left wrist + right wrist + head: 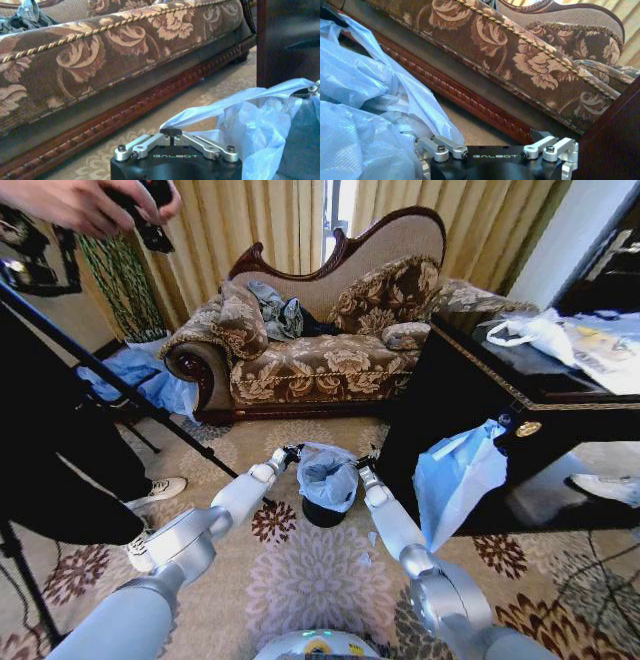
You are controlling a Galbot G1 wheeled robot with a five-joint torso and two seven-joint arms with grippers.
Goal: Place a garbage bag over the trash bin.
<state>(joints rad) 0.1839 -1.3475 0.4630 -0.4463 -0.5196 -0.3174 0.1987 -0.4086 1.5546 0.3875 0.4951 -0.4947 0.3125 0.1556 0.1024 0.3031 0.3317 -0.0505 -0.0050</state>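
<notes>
Left pincer [171, 132] pinches the garbage bag [327, 475] rim; right pincer [495, 150] gapes at its opposite side, the bag draped over the trash bin [322, 513] between them.

The bag [327, 473] is thin, crinkled, see-through pale blue film. Under it the bin [322, 513] looks smooth matt black. Behind the bin, the sofa [320, 365] has woven floral cloth, corded trim and glossy carved wood.
</notes>
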